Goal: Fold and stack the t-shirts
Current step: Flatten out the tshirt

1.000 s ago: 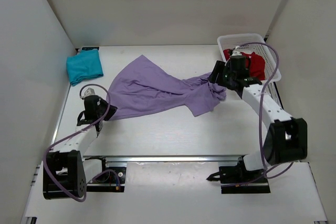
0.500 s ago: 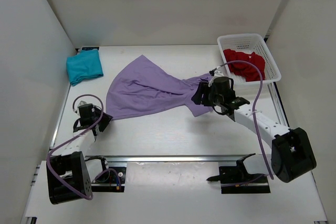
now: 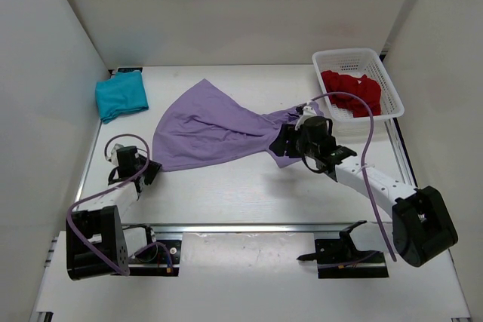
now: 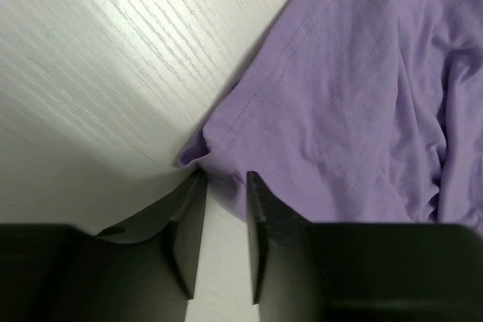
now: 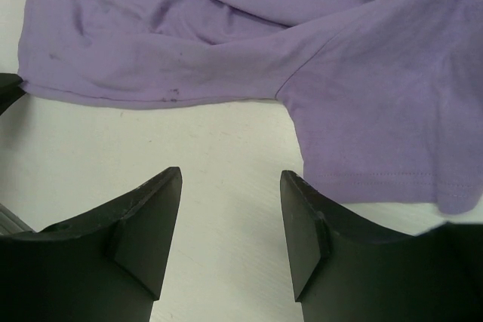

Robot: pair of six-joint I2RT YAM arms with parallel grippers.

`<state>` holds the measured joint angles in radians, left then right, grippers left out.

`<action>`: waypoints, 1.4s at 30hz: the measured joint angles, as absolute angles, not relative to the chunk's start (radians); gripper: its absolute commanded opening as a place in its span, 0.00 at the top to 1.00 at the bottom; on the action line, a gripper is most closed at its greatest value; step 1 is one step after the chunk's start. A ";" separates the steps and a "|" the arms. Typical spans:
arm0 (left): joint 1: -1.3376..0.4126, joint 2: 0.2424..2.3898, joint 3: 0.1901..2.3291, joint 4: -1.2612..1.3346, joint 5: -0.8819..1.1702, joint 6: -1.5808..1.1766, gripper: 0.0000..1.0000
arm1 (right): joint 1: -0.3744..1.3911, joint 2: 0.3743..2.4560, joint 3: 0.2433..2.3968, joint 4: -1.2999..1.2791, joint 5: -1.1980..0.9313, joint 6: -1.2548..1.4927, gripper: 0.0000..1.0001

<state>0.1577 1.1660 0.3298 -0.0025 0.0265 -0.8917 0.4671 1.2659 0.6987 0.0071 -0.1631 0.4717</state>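
Note:
The lavender t-shirt [image 3: 207, 126] lies spread out mid-table, its near left corner [image 4: 198, 152] right at the tips of my left gripper [image 4: 225, 180], [image 3: 149, 171]. That gripper's jaws stand a little apart, open, with bare table between them farther back. My right gripper [image 5: 230, 180], [image 3: 284, 141] hangs open well above the table, beside the shirt's right sleeve [image 5: 377, 133], holding nothing. A teal t-shirt [image 3: 121, 96] lies folded at the far left. The red t-shirt [image 3: 351, 92] sits crumpled in the basket.
The white mesh basket [image 3: 343, 56] stands at the far right corner. White walls close in the table on the left, back and right. A metal rail [image 3: 241, 225] runs along the near edge between the arm bases.
My left gripper has come down to the lavender shirt's near left corner and is closing on it. My right arm has swung from beside the basket down and left, over the shirt's right sleeve.

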 measured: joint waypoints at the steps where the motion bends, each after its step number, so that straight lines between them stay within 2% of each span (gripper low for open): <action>1: 0.158 1.169 0.329 0.001 0.023 -0.896 0.70 | 0.467 1.264 0.696 0.009 -0.164 0.472 0.46; 8: 0.173 1.202 0.322 0.043 0.010 -0.908 0.99 | 0.460 1.258 0.675 0.012 -0.165 0.476 0.47; 9: 0.175 1.204 0.323 0.047 0.010 -0.908 1.00 | 0.457 1.253 0.670 0.010 -0.165 0.479 0.46; 14: 0.157 1.206 0.361 0.019 -0.003 -0.880 1.00 | 0.392 1.207 0.619 0.006 -0.132 0.495 0.49; 20: 0.078 1.217 0.556 0.009 -0.012 -0.827 1.00 | 0.232 1.169 0.534 -0.008 -0.068 0.514 0.51; 25: 0.072 1.250 0.623 0.084 0.013 -0.815 1.00 | 0.123 1.261 0.520 0.000 -0.061 0.519 0.53; 33: 0.068 1.295 0.606 0.112 0.089 -0.852 1.00 | 0.101 1.472 0.631 0.019 -0.043 0.501 0.53; 42: 0.019 1.249 0.607 0.135 0.110 -0.866 1.00 | 0.120 1.563 0.714 0.019 0.041 0.467 0.60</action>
<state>0.0185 1.2491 0.6067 0.1349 0.1097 -0.8661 0.1200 1.5635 0.7143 0.0185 0.0410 0.4675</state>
